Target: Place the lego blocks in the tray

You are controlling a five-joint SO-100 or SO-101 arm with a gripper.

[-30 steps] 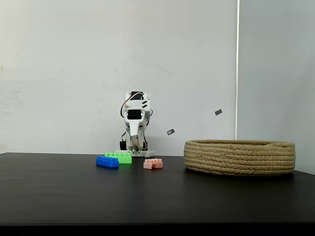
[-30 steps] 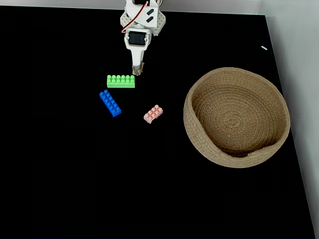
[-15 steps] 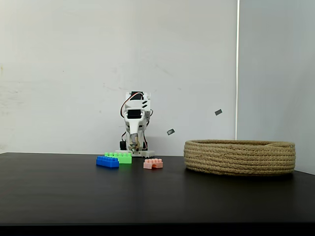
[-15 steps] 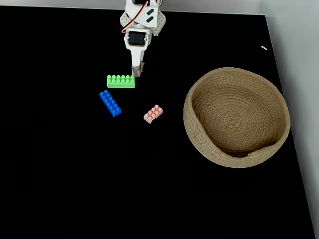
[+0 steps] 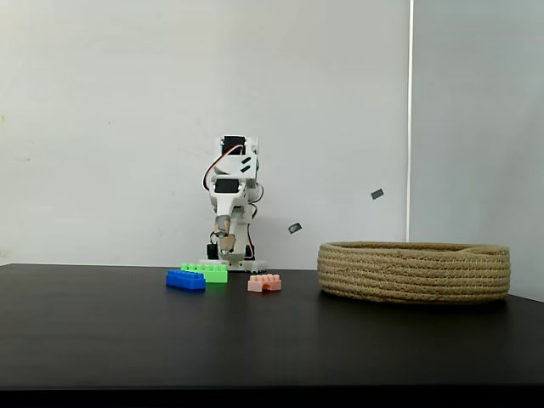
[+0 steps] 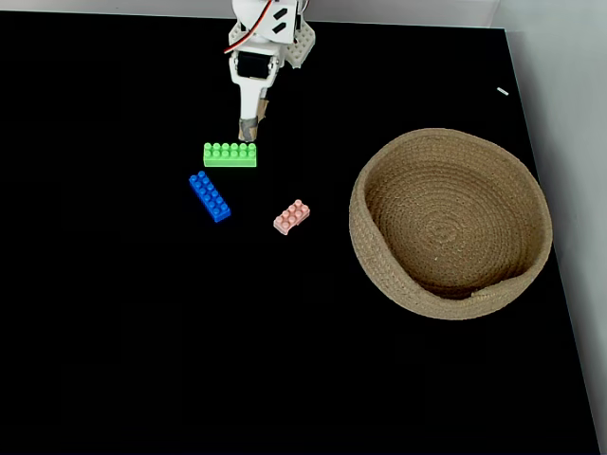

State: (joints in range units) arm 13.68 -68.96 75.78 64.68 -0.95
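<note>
On the black tabletop (image 6: 142, 332), the tan rope tray (image 6: 450, 224) fills the right of the downward-looking fixed view, with nothing inside it. Left of it lies the salmon-pink brick (image 6: 292, 217), then the blue brick (image 6: 209, 196) set diagonally, and above that the bright green brick (image 6: 230, 154) lying level. The tool (image 6: 248, 130) hangs just above the green brick's upper right edge; it is open.

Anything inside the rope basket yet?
No. From above, the round coiled tan rope basket shows a bare woven floor. The blue brick, green brick and salmon-pink brick lie on the black table.
</note>
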